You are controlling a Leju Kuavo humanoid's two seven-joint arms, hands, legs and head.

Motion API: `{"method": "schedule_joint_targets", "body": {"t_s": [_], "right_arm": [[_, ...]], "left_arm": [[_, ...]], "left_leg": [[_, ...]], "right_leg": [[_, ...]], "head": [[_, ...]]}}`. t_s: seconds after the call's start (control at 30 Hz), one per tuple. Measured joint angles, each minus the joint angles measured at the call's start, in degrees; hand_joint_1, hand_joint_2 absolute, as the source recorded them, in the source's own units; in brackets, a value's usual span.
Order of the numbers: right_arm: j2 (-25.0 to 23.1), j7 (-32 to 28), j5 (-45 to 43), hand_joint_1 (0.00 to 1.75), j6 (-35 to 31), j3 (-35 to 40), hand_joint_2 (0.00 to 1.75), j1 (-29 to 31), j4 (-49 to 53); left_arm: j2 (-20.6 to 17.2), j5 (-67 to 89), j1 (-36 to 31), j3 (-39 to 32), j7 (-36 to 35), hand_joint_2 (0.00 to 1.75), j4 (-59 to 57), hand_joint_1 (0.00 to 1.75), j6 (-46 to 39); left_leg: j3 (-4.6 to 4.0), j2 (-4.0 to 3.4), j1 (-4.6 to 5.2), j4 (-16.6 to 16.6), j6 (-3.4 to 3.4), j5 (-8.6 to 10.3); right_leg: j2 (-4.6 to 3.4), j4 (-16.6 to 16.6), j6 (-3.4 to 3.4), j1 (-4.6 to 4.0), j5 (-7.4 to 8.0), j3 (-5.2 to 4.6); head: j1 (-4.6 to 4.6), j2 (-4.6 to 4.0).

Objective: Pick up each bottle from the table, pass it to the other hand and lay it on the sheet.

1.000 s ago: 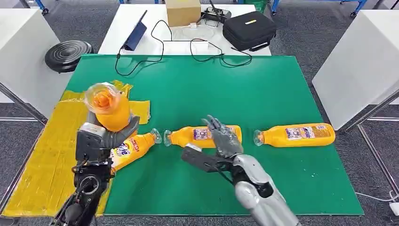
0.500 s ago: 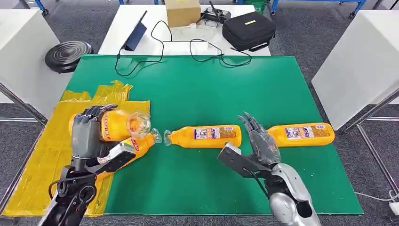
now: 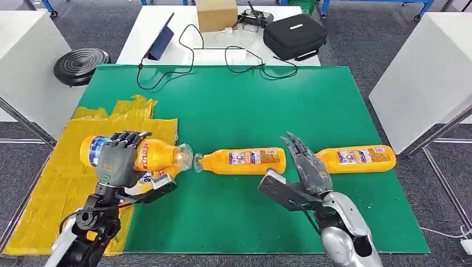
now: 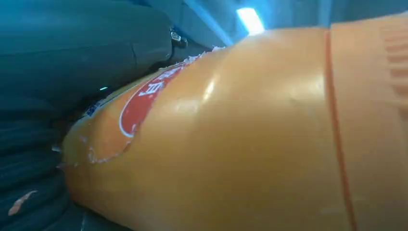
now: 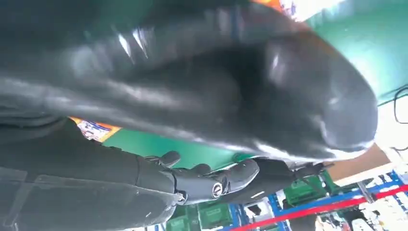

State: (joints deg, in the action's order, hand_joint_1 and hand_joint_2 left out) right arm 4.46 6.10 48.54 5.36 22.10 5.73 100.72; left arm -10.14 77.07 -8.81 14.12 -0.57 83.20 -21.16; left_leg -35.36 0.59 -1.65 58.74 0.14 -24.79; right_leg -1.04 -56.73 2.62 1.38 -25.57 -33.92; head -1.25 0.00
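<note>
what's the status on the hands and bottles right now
Left hand grips a bottle on its side over the yellow sheet. Right hand open, between two bottles on the green mat. Another bottle beneath the held one.

The head view is evenly and brightly lit from overhead, with only soft, short shadows cast on the mat point(image 3: 234, 105). Sharp focus is held throughout. In the left wrist view the bottle point(image 4: 240, 144) is blurred, with small glare spots. The right wrist view is dark, smeared and overexposed at one edge.
</note>
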Motion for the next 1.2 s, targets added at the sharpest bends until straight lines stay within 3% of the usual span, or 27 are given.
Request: {"method": "schedule_joint_targets", "body": {"t_s": [0.4, 0.93, 0.97, 1.0, 1.07, 1.1, 1.2], "right_arm": [[-0.24, -1.53, -1.33, 0.00, 1.46, 3.78, 0.00, 2.57, -2.43], [-0.13, -1.44, -1.79, 0.00, 1.46, 4.79, 0.00, 2.56, -2.71], [-0.11, -1.27, -1.86, 0.00, 1.44, 4.81, 0.00, 2.53, -2.71], [-0.09, -1.16, -1.92, 0.00, 1.46, 4.81, 0.00, 2.44, -2.71], [0.00, -0.77, -2.08, 0.00, 1.46, 4.83, 0.00, 2.17, -2.73], [0.04, -0.59, -2.10, 0.00, 1.44, 4.83, 0.00, 1.98, -2.71], [0.15, -0.06, -2.27, 0.00, 1.46, 4.85, 0.00, 1.51, -2.71]], "left_arm": [[1.07, 8.08, -15.93, 3.76, -4.72, 1.75, -25.65, 1.75, 2.95], [1.70, 8.39, -19.04, 4.33, -4.89, 1.75, -32.58, 1.75, 3.21], [1.70, 8.56, -19.04, 4.30, -4.89, 1.75, -32.58, 1.41, 3.23], [1.73, 8.65, -19.04, 4.30, -4.89, 1.75, -32.58, 0.00, 3.21], [1.73, 8.65, -19.08, 4.26, -4.89, 1.75, -32.58, 0.00, 2.88], [1.75, 8.63, -19.16, 4.26, -4.89, 0.00, -32.58, 0.00, 2.51], [1.81, 7.99, -19.61, 4.15, -4.94, 0.00, -32.61, 0.00, 1.35]], "left_leg": [[0.00, 0.01, 0.00, 0.00, -0.03, 0.12], [-0.03, 0.00, 0.00, 0.00, -0.03, 0.12], [-0.03, 0.00, 0.00, 0.00, -0.03, 0.12], [-0.04, 0.00, 0.00, 0.00, -0.03, 0.12], [-0.04, 0.00, 0.00, 0.01, -0.03, 0.12], [-0.04, 0.00, 0.00, 0.01, -0.03, 0.11], [-0.05, 0.01, 0.00, 0.01, -0.03, 0.11]], "right_leg": [[0.01, -0.02, -0.10, -0.01, 0.15, -0.02], [0.01, -0.02, -0.10, -0.01, 0.15, -0.04], [0.01, -0.02, -0.10, -0.01, 0.15, -0.04], [0.01, -0.02, -0.10, -0.01, 0.15, -0.04], [0.01, -0.02, -0.10, 0.00, 0.14, -0.05], [0.01, -0.02, -0.10, 0.00, 0.14, -0.05], [0.01, -0.02, -0.10, 0.00, 0.14, -0.05]], "head": [[0.02, 0.00], [0.02, 0.00], [0.02, 0.00], [0.02, 0.00], [0.02, 0.00], [0.00, 0.00], [0.02, 0.00]]}}
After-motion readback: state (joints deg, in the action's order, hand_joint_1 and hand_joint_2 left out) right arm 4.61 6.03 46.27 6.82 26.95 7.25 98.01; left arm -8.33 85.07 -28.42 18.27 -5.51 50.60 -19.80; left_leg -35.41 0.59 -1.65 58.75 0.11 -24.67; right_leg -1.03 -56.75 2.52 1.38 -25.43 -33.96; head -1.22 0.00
